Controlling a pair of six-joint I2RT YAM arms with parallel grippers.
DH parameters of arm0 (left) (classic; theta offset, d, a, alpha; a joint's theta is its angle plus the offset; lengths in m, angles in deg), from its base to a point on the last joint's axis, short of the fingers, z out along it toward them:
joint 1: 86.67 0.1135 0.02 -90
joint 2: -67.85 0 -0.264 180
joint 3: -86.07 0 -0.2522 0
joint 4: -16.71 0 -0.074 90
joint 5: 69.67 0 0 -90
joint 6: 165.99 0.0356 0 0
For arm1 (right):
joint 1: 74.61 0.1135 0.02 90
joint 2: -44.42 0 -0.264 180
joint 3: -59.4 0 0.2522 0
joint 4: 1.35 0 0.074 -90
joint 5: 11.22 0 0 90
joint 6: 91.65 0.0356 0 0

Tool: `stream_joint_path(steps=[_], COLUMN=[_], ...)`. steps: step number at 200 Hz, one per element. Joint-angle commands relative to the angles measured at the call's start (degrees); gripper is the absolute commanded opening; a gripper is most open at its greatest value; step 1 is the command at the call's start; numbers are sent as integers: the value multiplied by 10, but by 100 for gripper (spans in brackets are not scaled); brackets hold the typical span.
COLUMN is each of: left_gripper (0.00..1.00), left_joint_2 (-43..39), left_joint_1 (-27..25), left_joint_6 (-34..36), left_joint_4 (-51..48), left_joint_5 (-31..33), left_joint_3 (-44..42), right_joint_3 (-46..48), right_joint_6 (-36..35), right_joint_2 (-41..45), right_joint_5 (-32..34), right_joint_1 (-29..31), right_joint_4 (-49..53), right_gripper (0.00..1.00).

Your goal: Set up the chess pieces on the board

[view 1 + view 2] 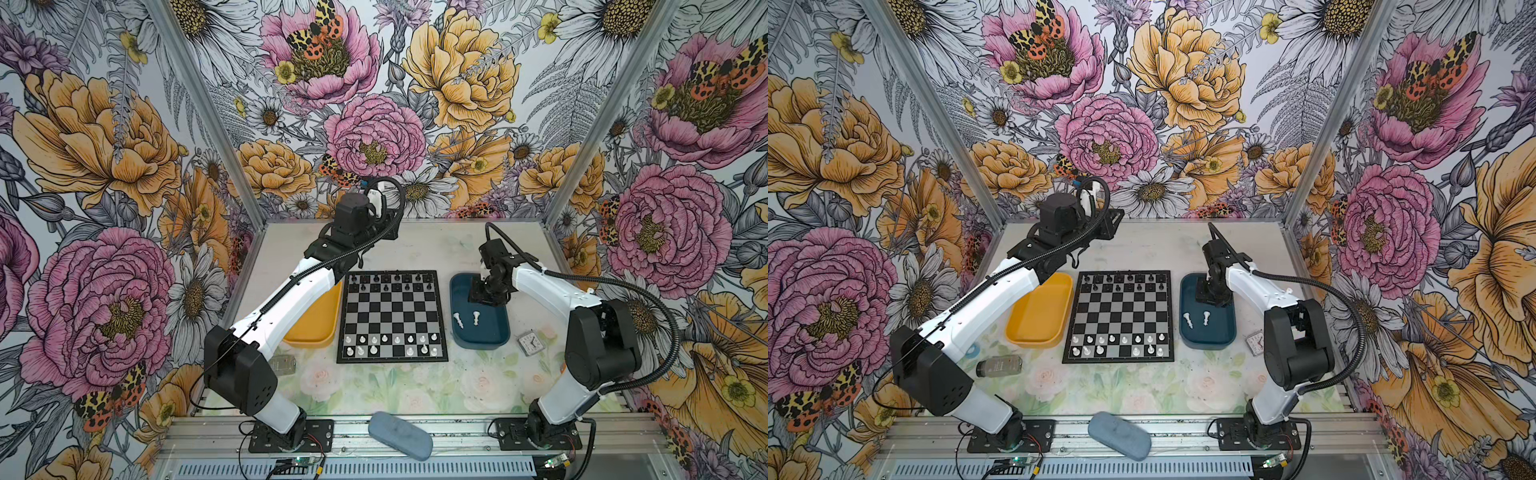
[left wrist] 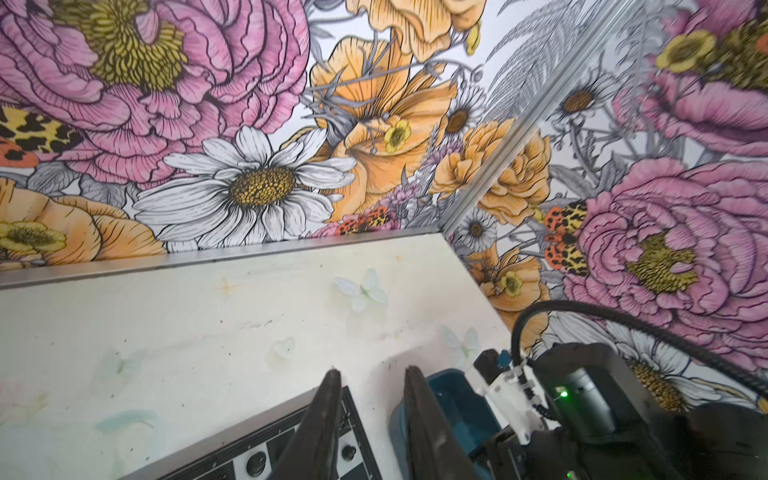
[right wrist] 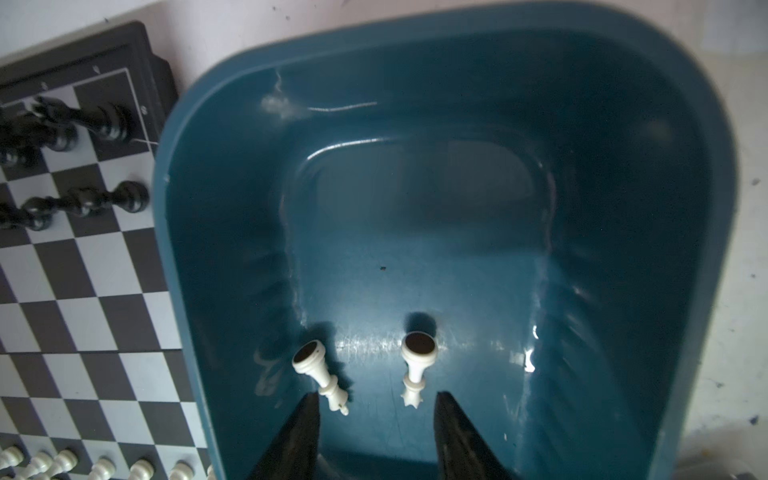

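— Right wrist view puts your right gripper (image 3: 376,419) low inside the blue tray (image 3: 195,270). Its jaws stand moderately apart and grip nothing.

— What lies near it?

— Flat on the tray floor, the crowned white piece (image 3: 417,370) lies just ahead of the gap between the fingertips. The cross-topped white piece (image 3: 322,376) lies just beside one finger (image 3: 303,436). You cannot tell whether they touch.

— And your other arm?

— Your left gripper (image 2: 372,390) hangs raised above the table near the far edge of the board (image 1: 392,316). Its fingers are a narrow gap apart, with nothing between them.

— The board itself?

— In both top views it lies flat between the yellow tray (image 1: 309,328) and the blue tray. The other white chess pieces (image 1: 385,338) stand on its two near rows, with gaps in the nearest row. Black chessmen (image 1: 398,277) stand on the far rows.
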Motion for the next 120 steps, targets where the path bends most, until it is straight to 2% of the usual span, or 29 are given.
stream_joint_path(steps=[1,26,120], left_gripper=[29,29,29], left_joint_2=[-9,-17,-10], left_joint_1=[1,0,-2], left_joint_6=[-16,-24,-33], left_joint_4=[101,130,138], left_joint_5=[-32,-53,-78], left_joint_3=[-42,-71,-77], right_joint_3=[-15,-16,-22], right_joint_6=[-12,-14,-28], right_joint_2=[-19,-37,-81], right_joint_5=[22,33,34], right_joint_1=[2,2,2], right_joint_4=[18,18,17], right_gripper=[47,46,46])
